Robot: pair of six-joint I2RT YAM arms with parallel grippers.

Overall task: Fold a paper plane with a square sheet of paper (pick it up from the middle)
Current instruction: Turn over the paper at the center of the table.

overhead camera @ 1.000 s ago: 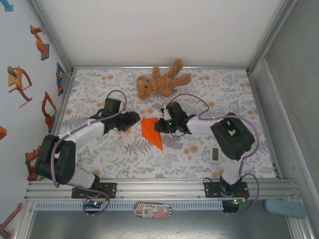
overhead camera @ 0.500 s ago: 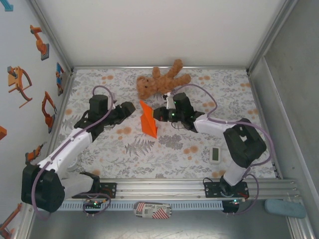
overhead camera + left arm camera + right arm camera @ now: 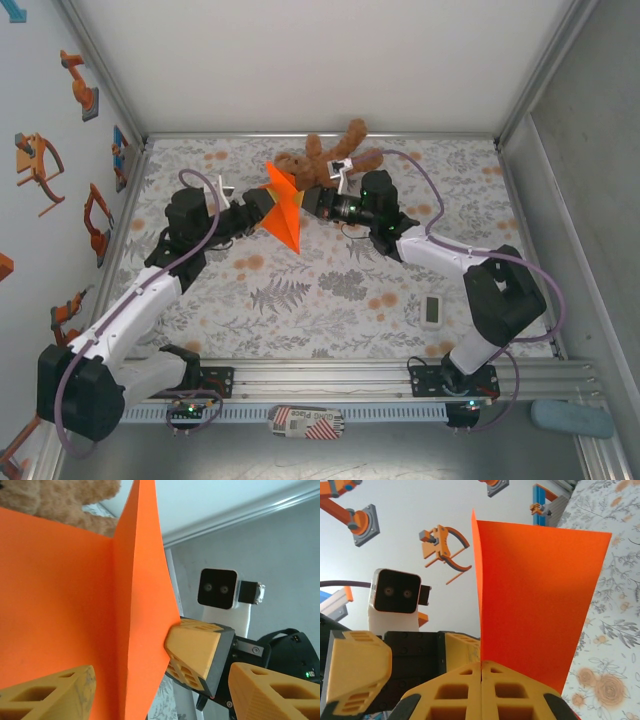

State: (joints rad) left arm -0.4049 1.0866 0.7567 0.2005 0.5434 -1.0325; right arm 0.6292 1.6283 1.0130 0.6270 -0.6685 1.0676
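Paper (image 3: pixel 283 210), thin, bright orange and already creased into a pointed, part-folded shape, is held upright in the air over the far middle of the flower-patterned worktop (image 3: pixel 330 300), just in front of the brown plush teddy bear (image 3: pixel 322 165). It is clamped at its lower edge by the right fingers (image 3: pixel 481 674), which are pressed tight together on it in the right wrist view, with the sheet rising from them. The left fingers (image 3: pixel 257 207) are spread wide apart. In the left wrist view the paper (image 3: pixel 65 605) stands between them with its fold ridge turned towards the camera, and nothing is pinched by them.

A second ago the paper was held low, close to the middle of the worktop. It has since been lifted and carried farther away and slightly left, towards the bear. The left arm has been stretched out after it, and its fingers have been opened wider than they were.

The work is thus judged to have been moved off the worktop into mid-air, where a two-handed crease or a handover appears to be set up. No slim dart is formed yet, so several folds are taken to remain. A close of the left fingers on the fold ridge is probably called for next. Buckling of the thin sheet, or its being tugged out of the right clamp, is the risk to be watched. The small white rectangular gadget (image 3: pixel 432 310) lies well apart at the near right.
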